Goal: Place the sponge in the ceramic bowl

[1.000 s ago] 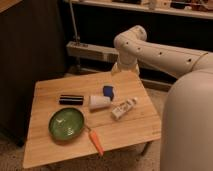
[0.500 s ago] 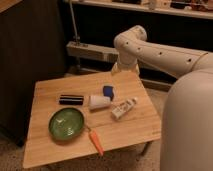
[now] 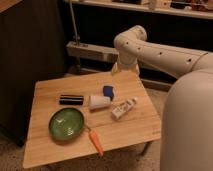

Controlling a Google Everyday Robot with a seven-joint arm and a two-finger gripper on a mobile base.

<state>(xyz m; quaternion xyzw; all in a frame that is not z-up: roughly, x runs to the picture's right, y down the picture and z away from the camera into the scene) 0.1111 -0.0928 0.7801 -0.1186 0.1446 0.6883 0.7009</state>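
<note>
While the sponge [image 3: 108, 91] lies beside the cup [image 3: 99, 102], the gripper [image 3: 118, 68] hovers at the table [image 3: 50, 95] far edge — grip open.

Six things lie on my table [image 3: 140, 127], with the cup [image 3: 99, 101] in the middle.
From the cup, I see the sponge [image 3: 108, 91] just beside it at 1 o'clock, the bar [image 3: 71, 99] at 9 o'clock, the bottle [image 3: 124, 108] at 3 o'clock, the ceramic bowl [image 3: 66, 123] at 8 o'clock and the carrot [image 3: 95, 141] at 6 o'clock, near the ceramic bowl. My gripper [image 3: 119, 68] hangs farther out at 1 o'clock, by the table's far edge, behind the sponge.
</note>
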